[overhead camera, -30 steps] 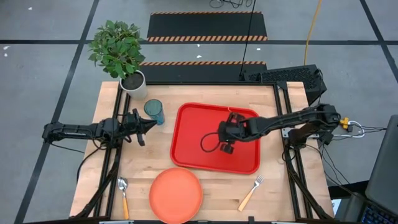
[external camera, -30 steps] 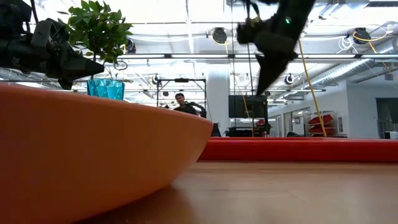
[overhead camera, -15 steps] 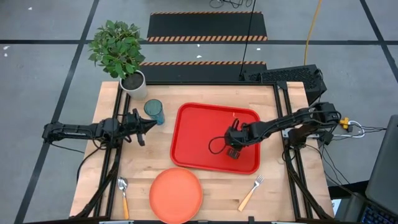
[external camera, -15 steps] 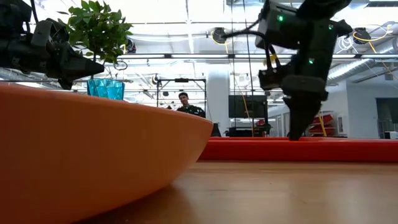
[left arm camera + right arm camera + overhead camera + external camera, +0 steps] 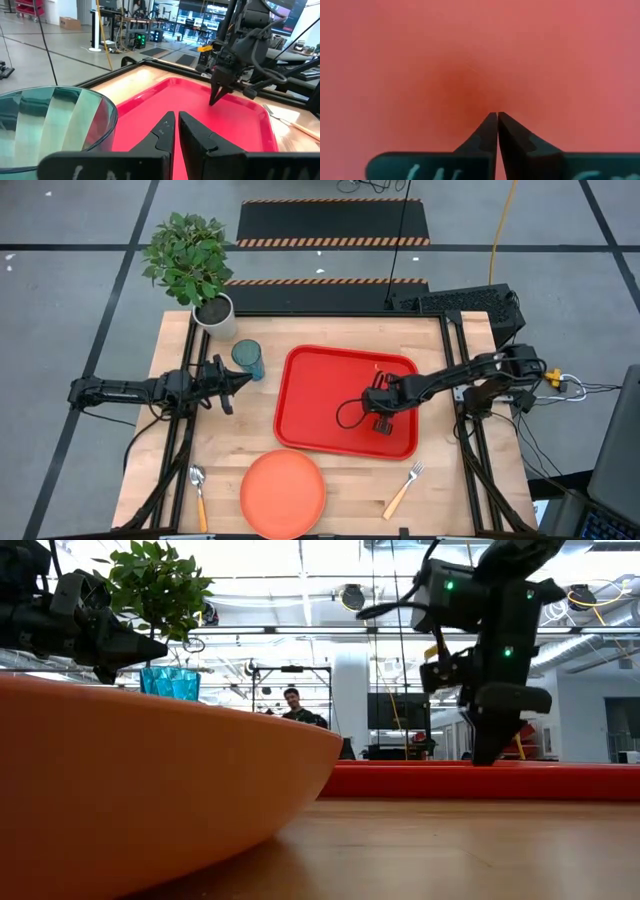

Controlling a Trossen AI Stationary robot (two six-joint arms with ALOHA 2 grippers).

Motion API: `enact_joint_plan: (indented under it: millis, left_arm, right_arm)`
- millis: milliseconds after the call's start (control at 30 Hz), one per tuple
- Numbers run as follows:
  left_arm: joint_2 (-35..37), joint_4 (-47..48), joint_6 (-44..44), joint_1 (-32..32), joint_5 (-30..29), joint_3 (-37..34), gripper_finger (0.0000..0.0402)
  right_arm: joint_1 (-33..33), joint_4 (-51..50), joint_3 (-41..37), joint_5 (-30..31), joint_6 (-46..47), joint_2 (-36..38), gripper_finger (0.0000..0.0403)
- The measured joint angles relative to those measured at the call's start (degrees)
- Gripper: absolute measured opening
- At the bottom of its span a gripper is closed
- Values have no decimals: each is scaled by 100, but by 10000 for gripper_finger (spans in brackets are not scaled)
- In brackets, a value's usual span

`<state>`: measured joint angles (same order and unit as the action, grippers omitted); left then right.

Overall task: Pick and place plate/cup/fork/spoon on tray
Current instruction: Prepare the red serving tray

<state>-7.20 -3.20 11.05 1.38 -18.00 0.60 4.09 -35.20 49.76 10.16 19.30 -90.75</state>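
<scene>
Nearest you, along the table's (image 5: pixel 440 500) front edge, lie the spoon (image 5: pixel 199 494) at the left corner, the plate (image 5: pixel 283 494) in the middle and the fork (image 5: pixel 403 489) toward the right, all still off the tray (image 5: pixel 310 395). The tray sits mid-table, right of centre. Your right gripper (image 5: pixel 383 423) points down over the tray's right half, about midway between its front and back rims; its fingers are pressed together on nothing, tips at or just above the red surface. Your left gripper (image 5: pixel 237 385) hovers by the table's left edge, clenched and empty, aimed at the tray. The cup (image 5: pixel 248 360) stands just beyond it, left of the tray. A potted plant (image 5: pixel 193 265) occupies the far left corner.
</scene>
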Motion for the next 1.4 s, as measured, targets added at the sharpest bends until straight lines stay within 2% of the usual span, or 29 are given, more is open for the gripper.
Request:
enact_joint_plan:
  millis: [333,533,833,1000,1167,1400]
  left_arm:
    - [2,2,-7,0,-2,0,26]
    - [0,4,-39,0,-2,0,26]
    - [0,9,-39,0,-2,0,26]
    - [1,8,-37,-1,-2,0,26]
    - [1,13,-35,-1,0,0,26]
    - [-4,15,-21,-2,0,0,26]
  right_arm:
    - [-52,328,22,-140,-927,-614,1]
    - [-83,812,15,-73,-1565,-626,0]
    - [-181,960,11,53,-2280,-635,0]
    - [-310,1100,17,240,-1925,-544,8]
    - [-291,980,12,148,-1372,-102,47]
    - [-255,547,26,321,-543,713,97]
